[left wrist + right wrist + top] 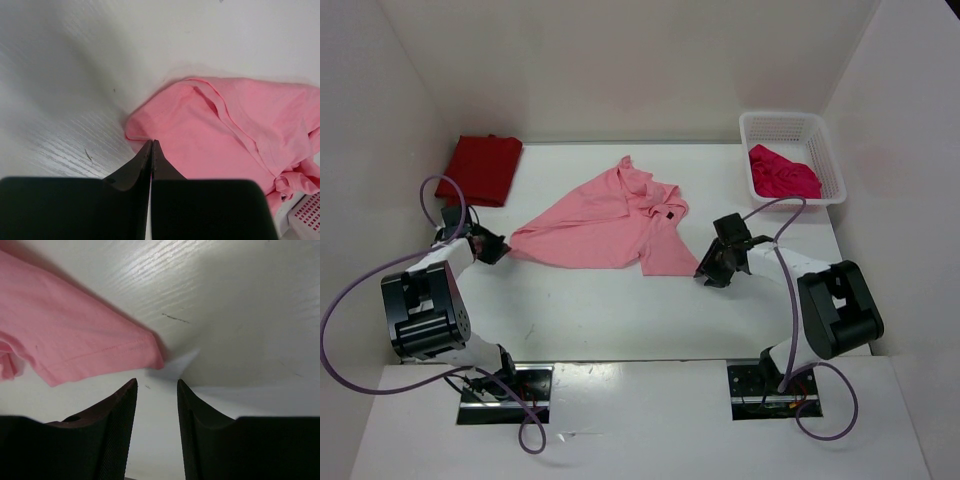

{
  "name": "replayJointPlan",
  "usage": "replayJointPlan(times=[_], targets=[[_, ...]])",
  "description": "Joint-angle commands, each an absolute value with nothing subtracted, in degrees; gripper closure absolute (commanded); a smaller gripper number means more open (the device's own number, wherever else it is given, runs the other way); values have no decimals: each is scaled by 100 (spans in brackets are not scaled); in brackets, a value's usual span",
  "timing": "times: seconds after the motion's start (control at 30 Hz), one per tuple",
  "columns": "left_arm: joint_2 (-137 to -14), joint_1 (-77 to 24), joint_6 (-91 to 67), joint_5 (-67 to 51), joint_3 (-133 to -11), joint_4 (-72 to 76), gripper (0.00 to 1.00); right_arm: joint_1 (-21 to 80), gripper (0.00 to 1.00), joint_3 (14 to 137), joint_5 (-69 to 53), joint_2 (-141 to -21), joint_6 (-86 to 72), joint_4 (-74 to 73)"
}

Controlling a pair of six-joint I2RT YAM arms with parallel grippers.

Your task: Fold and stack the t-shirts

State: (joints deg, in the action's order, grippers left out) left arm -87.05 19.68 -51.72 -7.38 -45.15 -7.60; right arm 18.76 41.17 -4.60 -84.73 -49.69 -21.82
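The left end effector (151, 145) is sitting shut at the light pink cloth t-shirt (605, 225) corner. The right end effector (156, 382) is hanging open nearby, probably for spreading it flat.

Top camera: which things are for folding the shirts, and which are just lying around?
For the job: dark red shirt, light pink shirt, crimson-pink shirt.
Just lying about: white basket, table.

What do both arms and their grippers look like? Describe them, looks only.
Both the left arm and right arm have boxy black joint housings joined by white links. The left gripper and right gripper are black, with tapered fingers. Purple cables loop from each arm to metal base plates.
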Motion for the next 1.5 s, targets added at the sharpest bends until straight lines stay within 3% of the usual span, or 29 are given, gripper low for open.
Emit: replayJointPlan(times=[0.0, 0.47, 0.83, 1.0, 1.1, 1.23, 1.47], targets=[[-8745, 1978, -5001, -914, -4685, -536, 100, 1750, 57, 4228, -35, -8683, -5027, -1837], [-8798, 1978, -5063, -1186, -4579, -431, 100, 1573, 69, 4386, 255, -8851, -4852, -1723], [-8745, 1978, -5063, -1134, -4526, -431, 100, 1573, 74, 4570, -246, -9202, -4694, -1723], [-8745, 1978, -5063, -1134, -4526, -431, 100, 1573, 74, 4518, -308, -9036, -4693, -1828], [-8745, 1978, -5063, -1134, -4526, -431, 100, 1573, 64, 4518, -308, -8851, -4693, -2029], [-8745, 1978, -5063, -1134, -4526, -378, 100, 1573, 63, 4518, -255, -8737, -4693, -2153], [-8745, 1978, -5063, -1134, -4474, -378, 100, 1573, 79, 4465, -360, -8815, -4588, -2092]])
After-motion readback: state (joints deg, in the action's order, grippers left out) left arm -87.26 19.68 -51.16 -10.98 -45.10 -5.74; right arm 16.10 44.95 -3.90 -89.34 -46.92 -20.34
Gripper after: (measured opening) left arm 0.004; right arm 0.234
